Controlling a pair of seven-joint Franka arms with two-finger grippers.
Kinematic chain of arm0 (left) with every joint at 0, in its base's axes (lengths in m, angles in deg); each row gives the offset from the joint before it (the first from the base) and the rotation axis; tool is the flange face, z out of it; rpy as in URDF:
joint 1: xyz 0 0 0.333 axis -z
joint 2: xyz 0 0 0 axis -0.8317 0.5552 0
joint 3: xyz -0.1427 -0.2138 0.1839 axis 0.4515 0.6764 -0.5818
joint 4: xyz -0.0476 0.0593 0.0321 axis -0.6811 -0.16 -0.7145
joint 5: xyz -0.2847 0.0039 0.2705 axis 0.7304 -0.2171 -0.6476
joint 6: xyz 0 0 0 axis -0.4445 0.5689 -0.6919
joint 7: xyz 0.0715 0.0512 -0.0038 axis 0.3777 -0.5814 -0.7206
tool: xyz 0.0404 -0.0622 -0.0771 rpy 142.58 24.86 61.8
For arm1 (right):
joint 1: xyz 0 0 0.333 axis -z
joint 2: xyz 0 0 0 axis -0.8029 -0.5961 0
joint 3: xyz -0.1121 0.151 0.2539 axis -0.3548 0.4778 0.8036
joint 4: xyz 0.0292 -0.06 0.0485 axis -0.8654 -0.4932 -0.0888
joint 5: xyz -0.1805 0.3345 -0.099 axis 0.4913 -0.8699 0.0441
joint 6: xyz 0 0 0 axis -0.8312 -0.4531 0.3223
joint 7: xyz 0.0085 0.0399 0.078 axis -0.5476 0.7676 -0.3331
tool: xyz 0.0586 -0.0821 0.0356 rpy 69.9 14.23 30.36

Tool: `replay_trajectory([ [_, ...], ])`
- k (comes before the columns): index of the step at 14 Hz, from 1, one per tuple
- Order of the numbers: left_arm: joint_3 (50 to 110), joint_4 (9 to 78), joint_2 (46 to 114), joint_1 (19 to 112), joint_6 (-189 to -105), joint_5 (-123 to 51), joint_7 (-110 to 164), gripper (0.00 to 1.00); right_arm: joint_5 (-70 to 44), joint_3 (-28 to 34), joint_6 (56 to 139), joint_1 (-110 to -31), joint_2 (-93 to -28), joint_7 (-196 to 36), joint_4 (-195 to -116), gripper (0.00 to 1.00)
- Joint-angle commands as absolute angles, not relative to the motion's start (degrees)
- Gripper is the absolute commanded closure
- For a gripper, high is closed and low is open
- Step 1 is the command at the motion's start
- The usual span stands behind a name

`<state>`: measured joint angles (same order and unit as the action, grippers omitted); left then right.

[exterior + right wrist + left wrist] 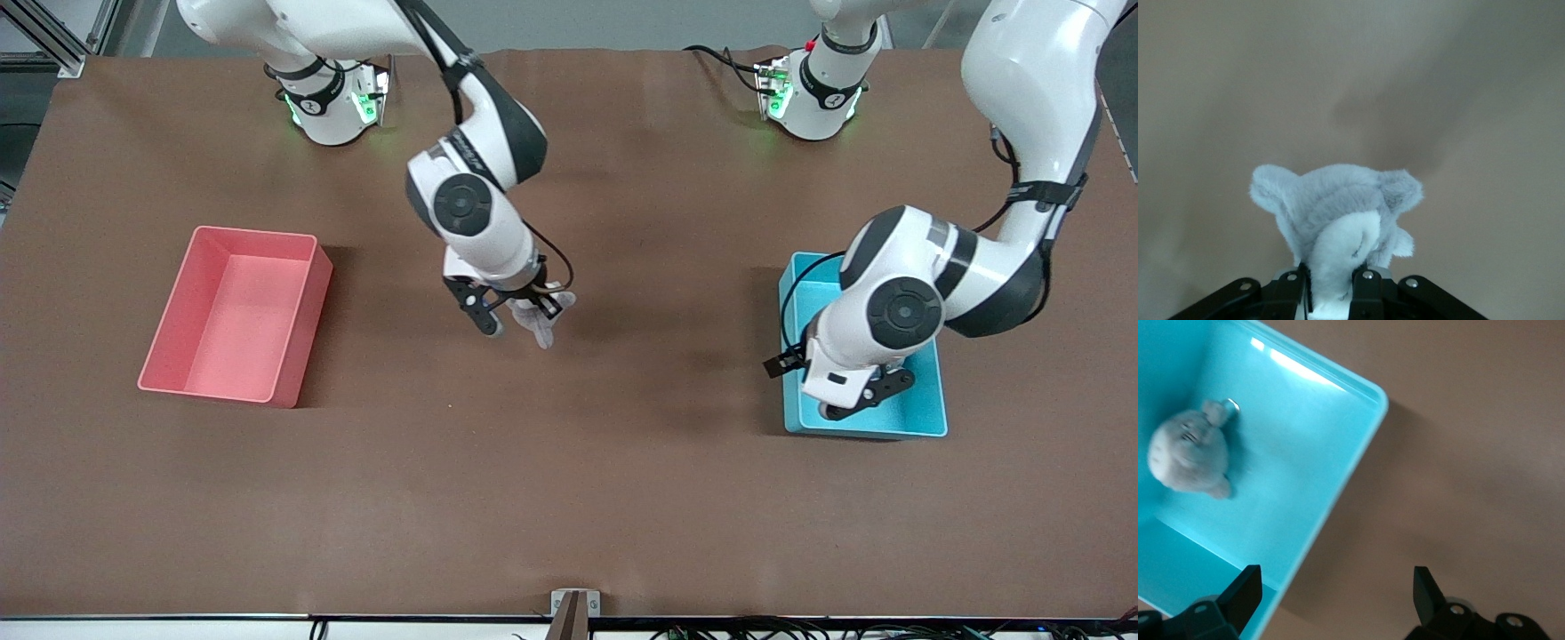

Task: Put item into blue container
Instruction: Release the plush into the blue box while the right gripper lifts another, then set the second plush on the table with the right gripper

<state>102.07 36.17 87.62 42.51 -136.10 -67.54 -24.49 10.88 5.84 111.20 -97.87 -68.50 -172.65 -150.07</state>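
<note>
My right gripper (520, 313) hangs over the middle of the table, shut on a pale grey plush toy (540, 327). The right wrist view shows the plush toy (1338, 213) pinched between the fingers of that gripper (1331, 283), ears pointing away. The blue container (920, 404) stands toward the left arm's end of the table. My left gripper (858, 400) hovers open over its edge, holding nothing. In the left wrist view the left gripper (1335, 593) straddles the rim of the blue container (1305, 453), and a second grey plush toy (1188, 450) lies inside.
A pink bin (302, 329) of the same shape stands toward the right arm's end of the table. Brown tabletop spreads between the two bins.
</note>
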Motion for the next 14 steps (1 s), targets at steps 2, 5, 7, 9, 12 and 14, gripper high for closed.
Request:
replay_trajectory([
  [2, 102.2, 36.7, 90.5, 47.9, -141.5, -67.0, -38.1, 0.00, 16.5, 4.9, 113.3, -100.2, -74.3, -178.7, -146.8, 0.99],
  [5, 102.2, 36.8, 94.0, 52.4, -148.2, -67.0, -49.1, 0.00, 18.6, 4.8, 113.6, -100.3, -75.5, -179.4, -147.5, 0.89],
  [7, 102.1, 36.8, 95.5, 54.7, -153.0, -67.0, -55.8, 0.00, 18.7, 4.6, 113.2, -99.8, -75.5, -179.3, -147.6, 0.42],
  [9, 102.0, 36.8, 96.7, 56.8, -156.8, -67.0, -60.1, 0.00, 20.1, 4.5, 112.8, -99.5, -75.3, -179.1, -147.6, 0.00],
  [12, 102.0, 36.8, 98.7, 58.9, -161.7, -67.0, -64.6, 0.00, 22.4, 4.5, 111.9, -98.4, -74.7, -177.8, -146.8, 0.00],
  [14, 101.8, 36.8, 100.6, 60.7, -166.6, -67.0, -67.9, 0.00, 22.3, 4.6, 108.1, -97.3, -74.1, -174.0, -144.8, 0.00],
])
